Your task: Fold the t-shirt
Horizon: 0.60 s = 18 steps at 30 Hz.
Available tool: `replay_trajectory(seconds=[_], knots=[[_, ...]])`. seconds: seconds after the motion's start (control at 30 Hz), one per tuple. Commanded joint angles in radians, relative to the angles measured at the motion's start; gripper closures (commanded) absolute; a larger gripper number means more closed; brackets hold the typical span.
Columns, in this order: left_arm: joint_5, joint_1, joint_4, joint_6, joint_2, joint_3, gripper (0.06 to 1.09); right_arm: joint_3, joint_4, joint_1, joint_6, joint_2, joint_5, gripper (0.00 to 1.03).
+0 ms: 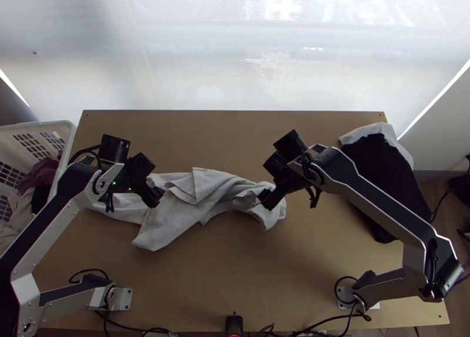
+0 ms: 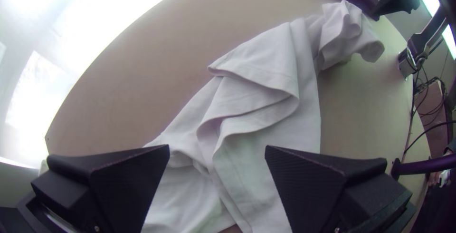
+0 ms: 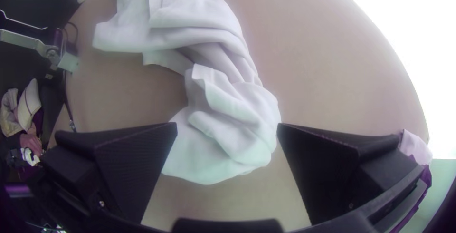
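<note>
While one white t-shirt (image 1: 170, 214) lies bunched below, my two end effectors – left gripper (image 1: 155, 197) and right gripper (image 1: 265, 200) – gape wide.

one t-shirt (image 1: 202, 199), one basket (image 1: 67, 146), two arms (image 1: 376, 211).

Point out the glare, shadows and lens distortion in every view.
Top view: bright light from the pale backdrop, a soft shadow on the table beside the white cloth. Left wrist view: blown-out glare beyond the table, its straight edge bowed. Right wrist view: the same glare and bowing, with darkened corners.
</note>
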Motion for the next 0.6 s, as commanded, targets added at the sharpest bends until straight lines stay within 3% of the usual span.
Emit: replay_trajectory(seconds=[0.0, 0.23, 0.37, 0.43, 0.57], knots=[[-0.015, 0.014, 0.037, -0.019, -0.002, -0.055, 0.11, -0.054, 0.081, -0.011, -0.021, 0.071, 0.002, 0.05], [-0.015, -0.038, 0.077, -0.048, 0.070, -0.009, 0.11, -0.108, 0.131, -0.066, -0.070, 0.077, 0.002, 0.05], [-0.015, -0.053, 0.098, -0.046, 0.145, 0.045, 0.11, -0.111, 0.150, -0.078, -0.076, 0.088, 0.000, 0.13], [-0.015, -0.055, 0.098, -0.048, 0.160, 0.065, 0.11, -0.110, 0.153, -0.077, -0.084, 0.086, 0.000, 0.21], [-0.015, -0.070, 0.120, -0.052, 0.190, 0.092, 0.11, -0.120, 0.176, -0.074, -0.093, 0.062, 0.000, 0.60]])
